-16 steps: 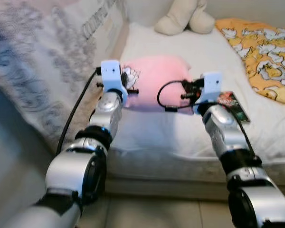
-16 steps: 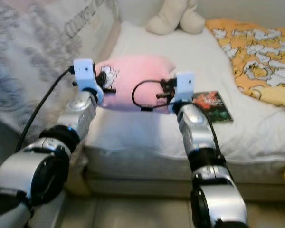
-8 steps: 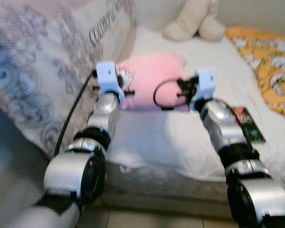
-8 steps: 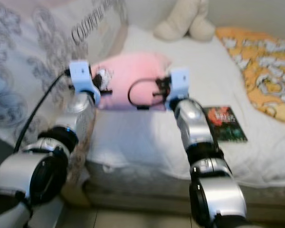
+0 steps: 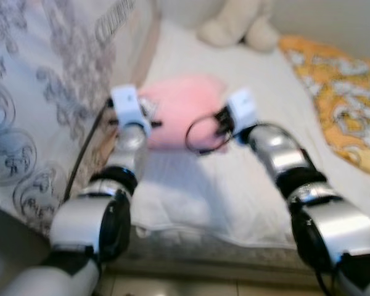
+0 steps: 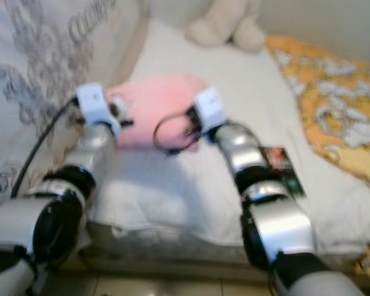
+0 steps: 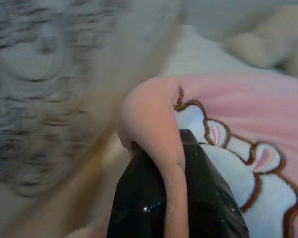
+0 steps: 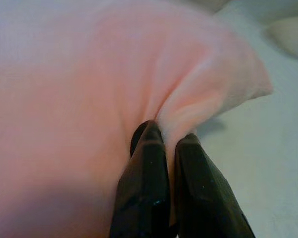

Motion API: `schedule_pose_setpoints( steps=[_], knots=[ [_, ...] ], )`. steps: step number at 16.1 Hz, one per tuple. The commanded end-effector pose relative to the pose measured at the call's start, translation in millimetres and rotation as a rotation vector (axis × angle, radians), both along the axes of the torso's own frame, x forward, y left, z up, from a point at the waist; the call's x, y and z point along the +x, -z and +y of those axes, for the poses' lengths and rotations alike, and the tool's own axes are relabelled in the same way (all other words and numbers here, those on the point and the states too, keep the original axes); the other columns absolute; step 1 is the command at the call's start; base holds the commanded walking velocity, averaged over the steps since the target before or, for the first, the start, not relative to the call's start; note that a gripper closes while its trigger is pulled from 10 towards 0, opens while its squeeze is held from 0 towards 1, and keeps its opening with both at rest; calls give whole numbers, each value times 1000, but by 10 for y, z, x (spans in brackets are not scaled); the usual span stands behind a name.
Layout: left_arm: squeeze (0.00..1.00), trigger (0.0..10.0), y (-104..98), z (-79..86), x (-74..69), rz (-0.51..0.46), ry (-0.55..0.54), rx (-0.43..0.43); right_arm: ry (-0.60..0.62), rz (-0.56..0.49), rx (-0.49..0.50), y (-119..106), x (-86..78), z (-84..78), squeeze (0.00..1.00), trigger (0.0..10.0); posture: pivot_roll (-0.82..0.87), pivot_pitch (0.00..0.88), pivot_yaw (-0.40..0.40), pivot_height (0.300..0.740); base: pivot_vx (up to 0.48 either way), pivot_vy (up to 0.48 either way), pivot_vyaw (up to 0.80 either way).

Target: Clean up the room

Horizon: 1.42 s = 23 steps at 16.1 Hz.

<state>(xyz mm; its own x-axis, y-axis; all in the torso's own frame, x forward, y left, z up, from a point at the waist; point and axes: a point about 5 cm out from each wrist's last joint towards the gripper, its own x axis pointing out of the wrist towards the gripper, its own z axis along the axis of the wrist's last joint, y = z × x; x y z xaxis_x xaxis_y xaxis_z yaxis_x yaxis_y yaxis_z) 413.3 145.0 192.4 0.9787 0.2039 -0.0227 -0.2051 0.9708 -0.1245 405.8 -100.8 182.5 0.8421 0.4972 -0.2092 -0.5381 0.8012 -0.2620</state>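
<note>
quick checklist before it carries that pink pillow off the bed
1. Left gripper pinches a fold at the soft pink pillow's corner: ok.
2. Right gripper pinches a fold on the pillow's other side: ok.
3. Depth of each bite in the fabric: cannot tell.
4. Dark book lies on the white sheet apart from the pillow: ok.
5. Cream plush toy sits apart from the pillow: ok.
6. Head views sharp enough to judge clearance: not ok, blurred.

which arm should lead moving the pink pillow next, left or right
Neither clearly: it looks like a two-arm carry. The left gripper is shut on one corner of the pink pillow and the right gripper pinches a fold at its other side. If one must lead, probably the left, nearest the patterned bedding.
</note>
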Motion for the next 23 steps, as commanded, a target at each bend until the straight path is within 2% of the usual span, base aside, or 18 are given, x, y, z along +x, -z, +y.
schedule_pose_setpoints(
  steps=[1, 2, 3, 5, 6, 7, 8, 11, 13, 14, 15, 17, 18, 20, 21, 23],
  knots=[
    [0, 10000, 50, 58, -26, 6, -76, 1, 0, 41, -93, 131, -23, -102, 0, 10000, 109, 263, -200, 740, 0, 0, 0],
    [0, 10000, 268, 154, -99, 77, -135, 30, -82, 53, -182, 253, -82, 70, 0, 10000, 116, 285, -216, 740, 0, 0, 0],
    [0, 10000, 463, 148, -170, 142, -143, 87, -120, 77, -223, 366, -135, 150, 0, 10000, 123, 299, -234, 740, 0, 0, 0],
    [0, 10000, 681, 70, -264, 198, -145, 95, -164, 80, -300, 505, -204, 224, 0, 10000, 128, 313, -244, 740, 0, 0, 0],
    [0, 10000, 725, 24, -285, 205, -145, 57, -184, 70, -322, 533, -223, 253, 0, 10000, 125, 315, -246, 740, 0, 0, 0],
    [0, 10000, 685, -9, -269, 185, -145, 27, -172, 52, -310, 488, -203, 255, 0, 10000, 124, 311, -246, 740, 0, 0, 0],
    [0, 10000, 531, -71, -214, 111, -131, 13, -143, 15, -248, 354, -149, 259, 0, 10000, 123, 304, -240, 740, 0, 0, 0],
    [0, 10000, 183, -51, -122, -35, -170, 62, -73, -78, -122, 74, -47, 204, 0, 10000, 130, 293, -227, 740, 0, 0, 0],
    [0, 10000, -182, -63, -55, -163, -215, 123, -22, -206, -184, -190, 39, 133, 0, 10000, 141, 289, -224, 740, 0, 0, 0],
    [0, 10000, -232, -66, -49, -183, -218, 151, -16, -225, -202, -231, 50, 132, 0, 10000, 140, 288, -222, 740, 0, 0, 0],
    [0, 10000, -397, -3, -41, -239, -294, 260, -8, -344, -258, -538, 102, 218, 0, 10000, 138, 292, -217, 740, 0, 0, 0],
    [0, 10000, -364, 158, -67, -224, -390, 362, -24, -425, -264, -725, 102, 353, 0, 10000, 138, 294, -218, 740, 0, 0, 0],
    [0, 10000, -333, 212, -83, -217, -421, 405, -46, -420, -272, -700, 89, 406, 0, 10000, 144, 294, -219, 740, 0, 0, 0],
    [0, 10000, -146, 329, -145, -162, -486, 432, -102, -367, -291, -466, 36, 463, 0, 10000, 162, 291, -227, 740, 0, 0, 0],
    [0, 10000, -16, 407, -195, -132, -513, 445, -136, -320, -315, -281, -6, 474, 0, 10000, 159, 290, -231, 740, 0, 0, 0],
    [0, 10000, 160, 558, -270, -76, -552, 487, -117, -217, -270, -67, -40, 420, 0, 10000, 163, 292, -234, 740, 0, 0, 0]
  ],
)
